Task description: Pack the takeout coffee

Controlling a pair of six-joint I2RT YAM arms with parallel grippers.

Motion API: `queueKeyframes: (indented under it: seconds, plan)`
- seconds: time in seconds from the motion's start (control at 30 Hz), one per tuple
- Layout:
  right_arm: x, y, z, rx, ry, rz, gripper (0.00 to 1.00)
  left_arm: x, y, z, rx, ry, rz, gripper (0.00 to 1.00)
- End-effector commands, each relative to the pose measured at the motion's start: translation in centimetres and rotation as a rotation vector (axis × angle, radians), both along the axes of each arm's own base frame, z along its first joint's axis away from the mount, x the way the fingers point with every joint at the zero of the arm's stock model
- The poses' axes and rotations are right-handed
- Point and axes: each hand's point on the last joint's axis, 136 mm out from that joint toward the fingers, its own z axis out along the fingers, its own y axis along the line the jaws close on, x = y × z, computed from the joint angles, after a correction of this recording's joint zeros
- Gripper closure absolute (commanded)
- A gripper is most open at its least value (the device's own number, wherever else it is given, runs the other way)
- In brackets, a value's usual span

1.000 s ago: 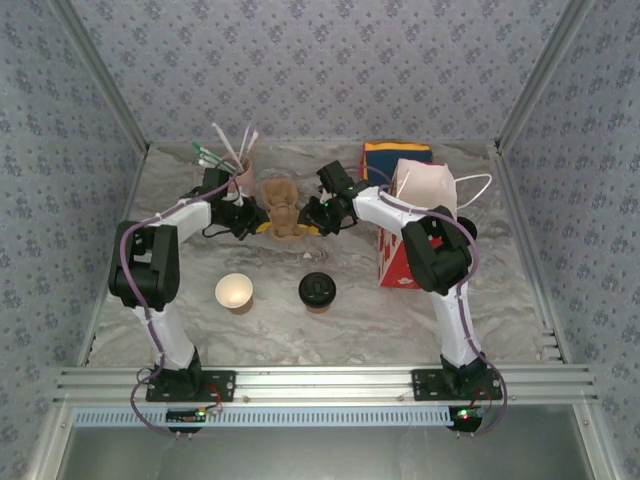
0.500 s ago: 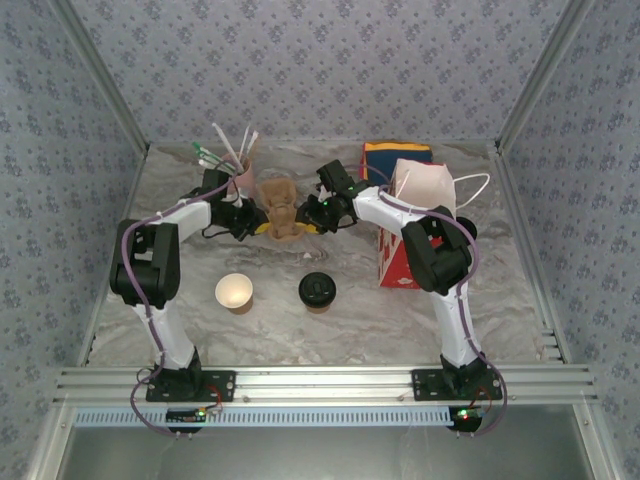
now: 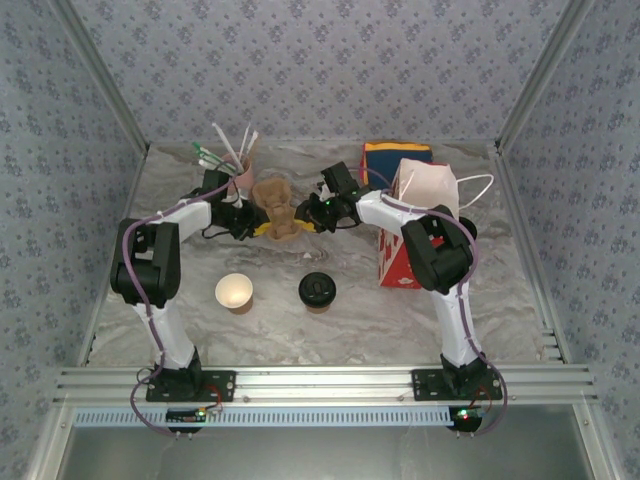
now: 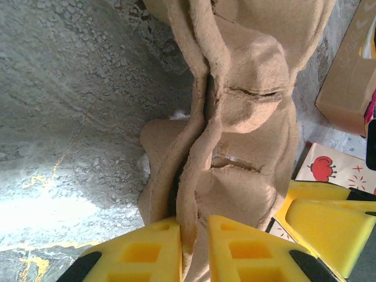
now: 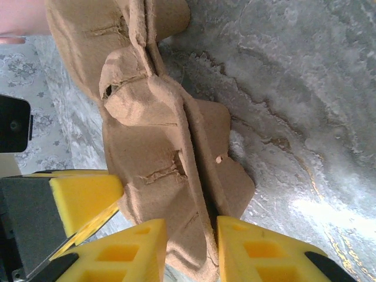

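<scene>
The top camera looks down from high at the near edge. Both wrist cameras, facing from opposite sides, sit close against the shared brown moulded-pulp tray.

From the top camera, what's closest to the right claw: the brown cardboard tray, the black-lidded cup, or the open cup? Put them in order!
From the right claw:
1. Brown moulded-cardboard cup tray: between its open fingers, on its left.
2. Tan paper cup with black plastic lid: toward the arm bases.
3. Lidless paper cup with cream-white inside: farther left.
</scene>
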Motion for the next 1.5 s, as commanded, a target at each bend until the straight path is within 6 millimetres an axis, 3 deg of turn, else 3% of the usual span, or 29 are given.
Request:
queueKeyframes:
  seconds: [0.0,0.33,0.6,0.87,1.17,1.47]
  plan:
    - [-0.5,1.4,0.5,0.064,0.0,0.04,0.71,-0.1,-0.5,-0.1,-0.022,0.008,-0.025,0.82]
    - [-1.1,1.1,-1.6,-0.03,0.042,0.059,0.7,0.1,-0.5,0.5,-0.018,-0.002,-0.03,0.82]
    - [-1.1,0.6,-1.6,-0.058,0.028,0.055,0.8,0.0,-0.4,0.7,-0.006,-0.006,-0.034,0.8]
    - [-0.9,0.4,-0.1,-0.042,-0.013,0.053,1.0,0.2,0.0,2.0,0.027,-0.034,-0.043,0.77]
    - [-0.5,0.3,2.8,-0.003,-0.08,0.046,1.0,0.6,0.5,3.3,0.055,-0.061,-0.044,0.62]
    - [-0.2,-0.4,4.8,0.03,-0.124,0.022,1.0,0.6,0.9,3.7,0.07,-0.067,-0.041,0.56]
